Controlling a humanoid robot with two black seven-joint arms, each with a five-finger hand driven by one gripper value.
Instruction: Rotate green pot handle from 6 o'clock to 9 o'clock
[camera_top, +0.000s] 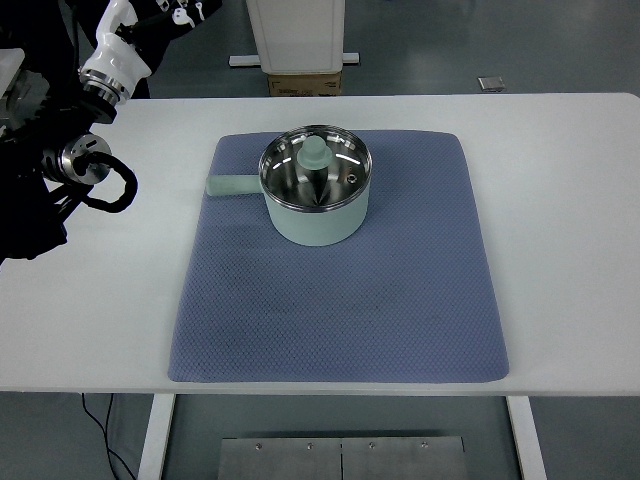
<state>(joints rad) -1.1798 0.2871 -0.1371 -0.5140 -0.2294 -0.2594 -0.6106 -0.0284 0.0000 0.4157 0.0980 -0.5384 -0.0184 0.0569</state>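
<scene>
Top view: pot handle points left, left arm at the table's edge

Top view looks steeply down on a white table (560, 230) with a blue-grey mat (340, 310) spread across its middle.

Pot: a pale green pot (318, 215) stands upright on the far half of the mat, a little left of the mat's centre line. A glass lid (345, 172) with a metal rim sits on it, topped by a green knob (315, 153). The shiny inside shows through the glass. The pot's handle (232, 185) sticks out straight toward the picture's left, about nine o'clock, and ends near the mat's left edge, just past it.

Left arm: the left arm (70, 165) comes in from the left edge at the upper corner, mostly dark casing with a round metal joint and a black cable loop (112, 190) hanging over the table's left margin. A white segmented part (112, 65) rises above it toward the top edge, off the table. Whether that is the hand or a wrist piece I cannot tell, and the fingers' state cannot be read. Nothing on this arm touches the pot or the mat; it sits well apart from the handle.

Right arm: not seen.

Beyond the table: a white stand (296, 35) with a cardboard box (303, 83) at its foot, on a dark floor. Below the near edge, white table legs (155, 435) and a grey metal plate (340, 458).
</scene>
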